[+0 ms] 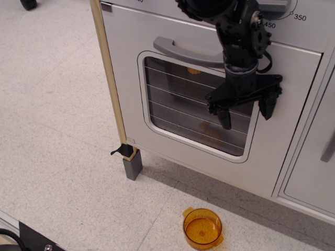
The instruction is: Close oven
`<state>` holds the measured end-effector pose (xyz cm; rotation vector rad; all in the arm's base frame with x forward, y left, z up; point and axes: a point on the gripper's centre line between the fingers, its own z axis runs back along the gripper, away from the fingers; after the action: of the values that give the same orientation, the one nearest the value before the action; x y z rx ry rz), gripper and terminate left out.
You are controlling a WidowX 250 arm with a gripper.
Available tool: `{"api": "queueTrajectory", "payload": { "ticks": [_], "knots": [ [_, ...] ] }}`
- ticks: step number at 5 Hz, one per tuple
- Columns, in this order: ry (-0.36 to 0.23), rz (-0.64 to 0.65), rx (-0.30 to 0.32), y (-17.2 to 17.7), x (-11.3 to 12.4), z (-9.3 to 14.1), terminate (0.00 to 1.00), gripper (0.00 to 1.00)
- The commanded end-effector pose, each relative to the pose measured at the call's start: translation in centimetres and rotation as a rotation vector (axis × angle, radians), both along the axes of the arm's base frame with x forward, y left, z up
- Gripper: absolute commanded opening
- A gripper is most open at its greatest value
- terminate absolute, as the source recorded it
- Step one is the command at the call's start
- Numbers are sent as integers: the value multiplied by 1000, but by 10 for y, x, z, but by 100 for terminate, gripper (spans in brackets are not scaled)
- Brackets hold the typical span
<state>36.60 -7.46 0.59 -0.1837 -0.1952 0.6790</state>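
The white oven door (157,47) stands shut, flush with the oven front. It has a rounded clear window (180,104) crossed by wires and a grey bar handle (180,51). My black gripper (245,112) is open and empty, its two fingers pointing down in front of the door's right part, just over the window's right edge. Whether a fingertip touches the door I cannot tell. The arm comes down from the top of the view and hides part of the handle's right end.
An orange translucent cup (202,229) stands on the speckled floor below the door. A narrower windowless cabinet door (309,172) with a grey handle is at the right. A wooden side post (110,78) and grey leg (132,168) are at the left. Temperature dial (280,8) above.
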Motion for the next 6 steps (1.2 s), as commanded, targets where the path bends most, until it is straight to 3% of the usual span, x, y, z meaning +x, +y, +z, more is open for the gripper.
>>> {"api": "queueTrajectory", "payload": {
  "ticks": [1, 3, 6],
  "knots": [
    [-47, -10, 8, 7, 11, 18, 0, 100],
    [10, -35, 19, 15, -21, 14, 0, 100],
    [10, -35, 19, 15, -21, 14, 0, 100]
  ]
}}
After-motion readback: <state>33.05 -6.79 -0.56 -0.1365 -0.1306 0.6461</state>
